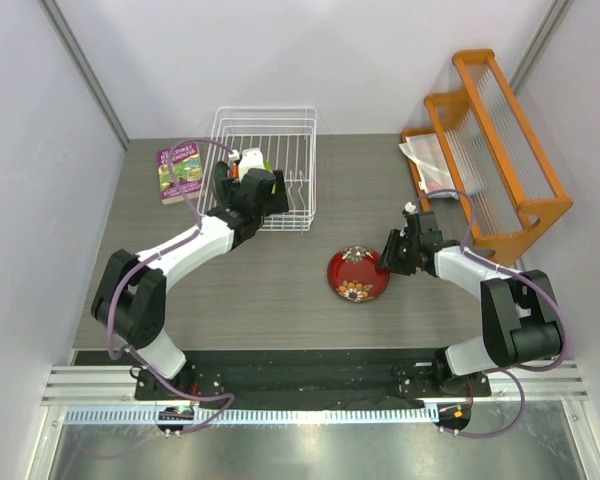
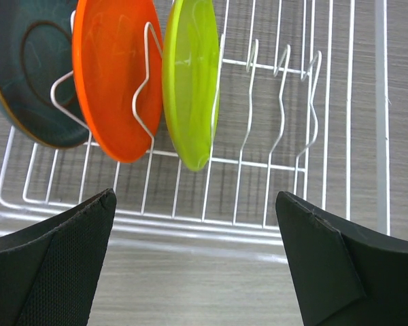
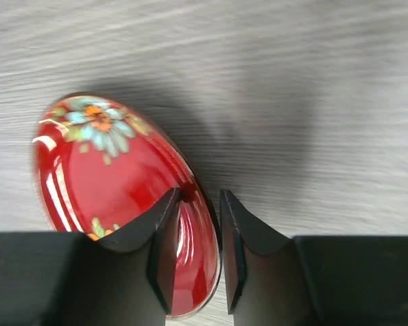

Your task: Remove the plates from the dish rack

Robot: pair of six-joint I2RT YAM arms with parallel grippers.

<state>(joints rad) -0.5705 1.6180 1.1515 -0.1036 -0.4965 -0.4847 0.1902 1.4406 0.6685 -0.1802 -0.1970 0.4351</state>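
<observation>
Right claw (image 3: 198, 204) opens around red plate (image 3: 102, 183) at its rim — left claw (image 2: 196, 198) (spread wide) faces dish rack (image 2: 381, 136).

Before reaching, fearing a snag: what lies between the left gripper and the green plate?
Only wires of the dish rack: near rim and floor, per left wrist view.

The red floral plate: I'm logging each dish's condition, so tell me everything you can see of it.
The red plate is small, round and glossy, like glazed ceramic, dark red with pale-petalled, orange-centred flowers near its rim. It is out of the dish rack, on or just above the grey wood-grain table, right of centre; whether it lies flat cannot be told. The right pincer is opening around its rim, one finger on the inner face, the other behind. No other dish touches it.
</observation>
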